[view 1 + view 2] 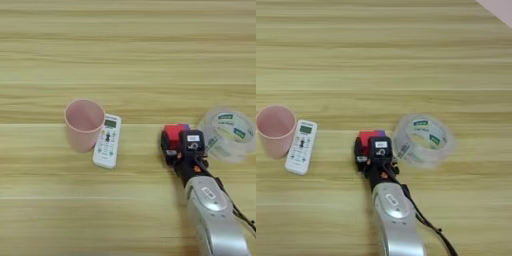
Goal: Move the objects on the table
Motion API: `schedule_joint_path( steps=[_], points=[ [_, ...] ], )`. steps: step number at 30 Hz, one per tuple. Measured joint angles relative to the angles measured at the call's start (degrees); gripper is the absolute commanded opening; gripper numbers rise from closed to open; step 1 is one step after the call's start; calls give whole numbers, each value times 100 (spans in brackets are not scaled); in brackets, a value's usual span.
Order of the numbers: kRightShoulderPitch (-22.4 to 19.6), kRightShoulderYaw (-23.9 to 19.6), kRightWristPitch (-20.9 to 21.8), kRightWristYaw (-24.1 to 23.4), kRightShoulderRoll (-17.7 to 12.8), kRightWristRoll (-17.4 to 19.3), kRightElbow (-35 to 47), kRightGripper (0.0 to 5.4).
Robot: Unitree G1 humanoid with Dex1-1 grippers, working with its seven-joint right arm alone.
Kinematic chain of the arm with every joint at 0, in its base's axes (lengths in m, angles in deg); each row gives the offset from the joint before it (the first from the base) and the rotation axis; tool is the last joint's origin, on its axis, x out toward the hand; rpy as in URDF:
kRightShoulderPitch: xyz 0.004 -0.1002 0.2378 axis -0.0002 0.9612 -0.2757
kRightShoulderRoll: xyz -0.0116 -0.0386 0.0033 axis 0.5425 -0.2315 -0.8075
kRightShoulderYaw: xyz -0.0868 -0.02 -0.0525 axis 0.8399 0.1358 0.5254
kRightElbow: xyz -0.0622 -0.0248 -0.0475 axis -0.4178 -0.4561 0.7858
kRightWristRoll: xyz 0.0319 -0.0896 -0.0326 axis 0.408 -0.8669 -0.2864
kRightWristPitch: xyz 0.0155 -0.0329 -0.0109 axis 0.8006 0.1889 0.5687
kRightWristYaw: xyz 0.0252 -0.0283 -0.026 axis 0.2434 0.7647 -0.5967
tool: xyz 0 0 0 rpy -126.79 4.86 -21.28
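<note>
The right gripper enters from the bottom edge on a silver forearm and rests low over the table, a light wood-grain surface with horizontal plank lines. Its two black fingers stand one on each side of the small red cube, narrowed against it; the left finger shows at the cube's left edge and the right finger carries a white label on top. The cube sits between the fingertips, at the gripper's far end. A sliver of the small purple bar shows directly behind the cube's right corner, touching or just beside it; most of the bar is hidden by the cube and the gripper body. To the gripper's right, just beside it, lies the clear tape roll, flat on the table with its green-and-white inner label facing up; whether it touches the gripper cannot be told. To the gripper's left, apart from it, lies the slim white remote, screen end away from the robot. The pale pink cup stands upright, mouth open, just left of the remote, apparently touching its side. A black cable trails from the forearm toward the lower right.
</note>
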Motion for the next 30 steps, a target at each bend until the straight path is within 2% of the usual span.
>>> schedule_joint_path(
  steps=[14,30],
  points=[
    [-12,-79,-5,43,-1,59,3,237],
    [183,243,63,402,10,142,196,237]
  ],
)
